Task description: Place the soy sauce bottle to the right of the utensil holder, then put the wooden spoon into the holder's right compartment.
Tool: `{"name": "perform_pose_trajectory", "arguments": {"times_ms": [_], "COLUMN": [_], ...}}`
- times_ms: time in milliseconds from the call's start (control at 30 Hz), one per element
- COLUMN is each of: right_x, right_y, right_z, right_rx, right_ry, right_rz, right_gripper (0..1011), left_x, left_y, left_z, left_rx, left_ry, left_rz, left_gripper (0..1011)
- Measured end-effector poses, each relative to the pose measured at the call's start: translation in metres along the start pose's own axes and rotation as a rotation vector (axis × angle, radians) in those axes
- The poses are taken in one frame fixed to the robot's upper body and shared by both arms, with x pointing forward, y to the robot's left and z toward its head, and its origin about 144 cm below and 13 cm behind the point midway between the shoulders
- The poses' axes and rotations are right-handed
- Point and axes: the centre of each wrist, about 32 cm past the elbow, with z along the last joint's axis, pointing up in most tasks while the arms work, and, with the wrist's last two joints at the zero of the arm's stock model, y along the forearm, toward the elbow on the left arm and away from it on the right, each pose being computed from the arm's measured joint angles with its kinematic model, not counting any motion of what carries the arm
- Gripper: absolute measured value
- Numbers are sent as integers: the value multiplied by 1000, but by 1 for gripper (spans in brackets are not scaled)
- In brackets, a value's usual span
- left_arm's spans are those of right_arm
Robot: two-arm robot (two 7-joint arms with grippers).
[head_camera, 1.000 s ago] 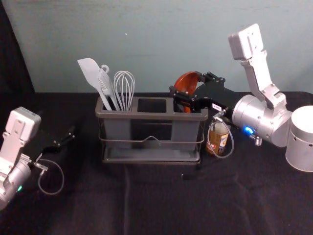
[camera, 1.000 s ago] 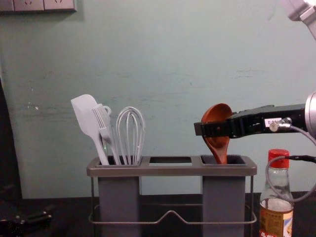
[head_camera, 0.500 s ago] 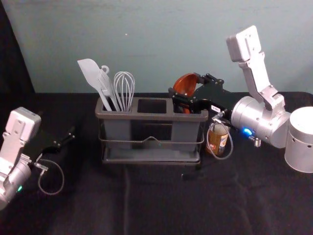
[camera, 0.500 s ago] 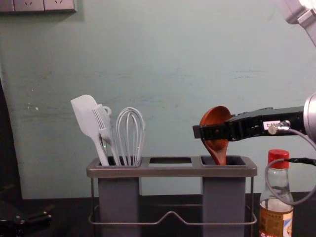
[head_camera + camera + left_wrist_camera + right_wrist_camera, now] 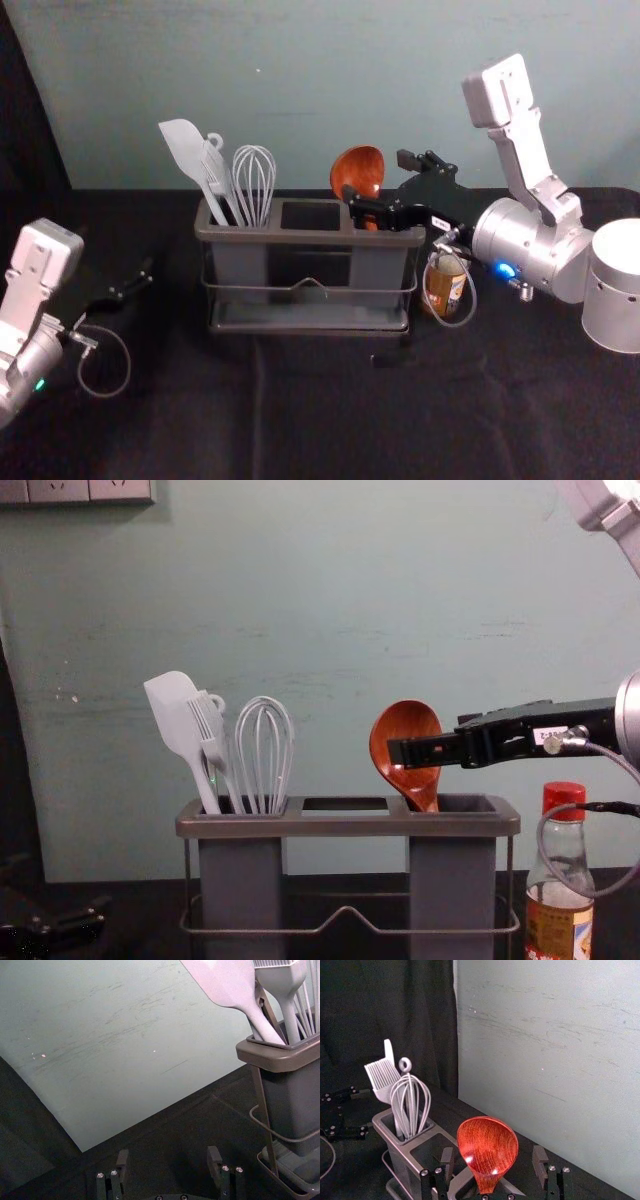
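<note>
Behind your work stands a pale green wall, and black cloth covers the surface. Your wooden spoon has its handle down in the right compartment of the holder, with the round end up. Since half a second ago, it has tipped more to the left, and its handle now sits by the left side of that compartment. Your right tool has let go. You can see more of its far finger now, where the spoon hid it before, but the arm has hardly moved. In the right wrist view, the tool is spread wide, with a gap on each side of the spoon's bowl.

Your right arm comes in from the right, almost flat, and points left over the holder's right end. Just to the right of the holder, the soy sauce bottle stands upright, with a thin cable looping in front. Over in the left compartment are a spatula, a brush and a whisk. Your left tool waits left of the holder, fingers apart.
</note>
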Motion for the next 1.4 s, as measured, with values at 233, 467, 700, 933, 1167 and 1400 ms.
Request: {"name": "perform_pose_trajectory", "arguments": {"times_ms": [233,467,700,933,1167,1400], "right_x": [-1,-16,-41,-70,-86,-103], "right_y": [-1,-20,-50,-77,-96,-109], "right_z": [2,10,3,-24,-53,-81], "right_rx": [6,27,65,92,112,156], "right_ry": [0,23,39,28,24,38], "right_rz": [-2,-46,-109,-208,-302,-390], "right_gripper": [1004,1004,1004,1004,1004,1004], "left_x": [0,0,0,0,0,0], "left_y": [0,0,0,0,0,0], "left_z": [0,0,0,0,0,0], "left_rx": [0,0,0,0,0,0], "left_ry": [0,0,0,0,0,0], "left_rz": [0,0,0,0,0,0], "left_gripper": [1011,1011,1011,1011,1012,1011]}}
